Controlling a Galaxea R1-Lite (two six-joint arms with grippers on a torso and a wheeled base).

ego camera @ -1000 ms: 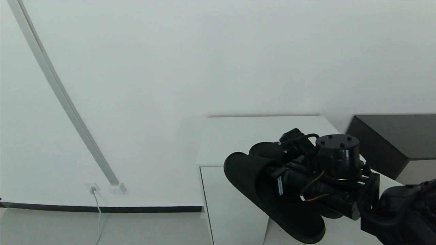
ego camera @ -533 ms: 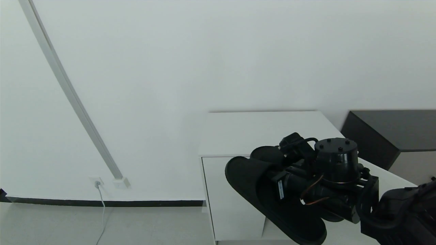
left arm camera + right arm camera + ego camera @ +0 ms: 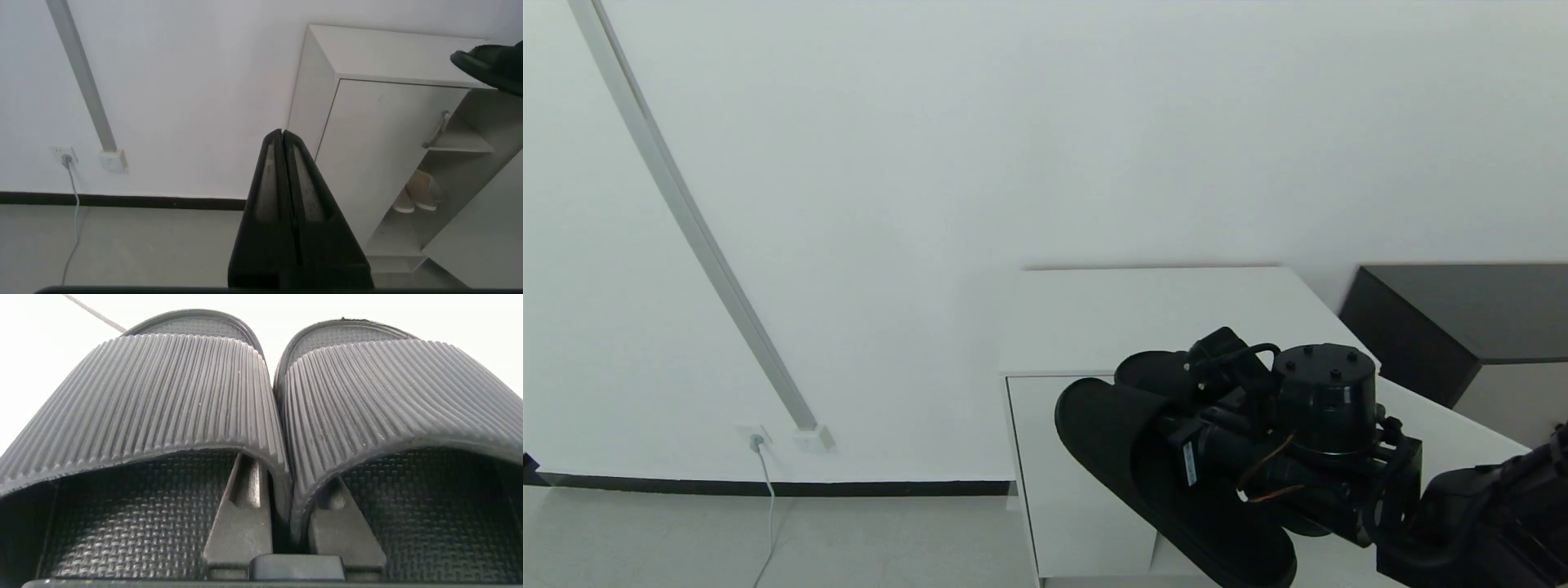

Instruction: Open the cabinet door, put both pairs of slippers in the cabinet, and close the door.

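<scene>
Right hand: the right hand (image 3: 291, 513) has one finger under the strap of each shoe in the pair of black ribbed rubber slippers (image 3: 163, 400). Its fingers (image 3: 242, 508) pinch the two neighbouring strap walls together.
Black pair: in the head view the black ribbed rubber slippers (image 3: 1119, 433) hang in the air side by side. Their soles are tilted, with the toes toward the robot's left. They are in front of the white rectangular cabinet (image 3: 1152, 314) and touch neither it nor the floor. One toe tip shows beside the cabinet top in the left wrist view.
Left hand: the left hand (image 3: 283, 163) has its two dark fingers pressed flat together with nothing between them. It hangs in the air out in front of the cabinet, well apart from it.
Cabinet: the flat white front panel (image 3: 372, 155) on the robot's left half is closed and carries a slim bar handle (image 3: 442, 129) at its inner edge. The half beside it stands open, showing white shelves. A white door panel (image 3: 1454, 425) is swung out toward the robot's right.
Pale pair: a pair of light beige slippers (image 3: 417, 194) sits inside the open half, beneath the upper shelf (image 3: 466, 147).
Surroundings: a grey conduit strip (image 3: 686, 229) runs down the white wall to a small box. Beside that is a wall socket (image 3: 750, 437) with a white cable. A dark grey box-shaped unit (image 3: 1462, 318) stands on the robot's right of the cabinet.
</scene>
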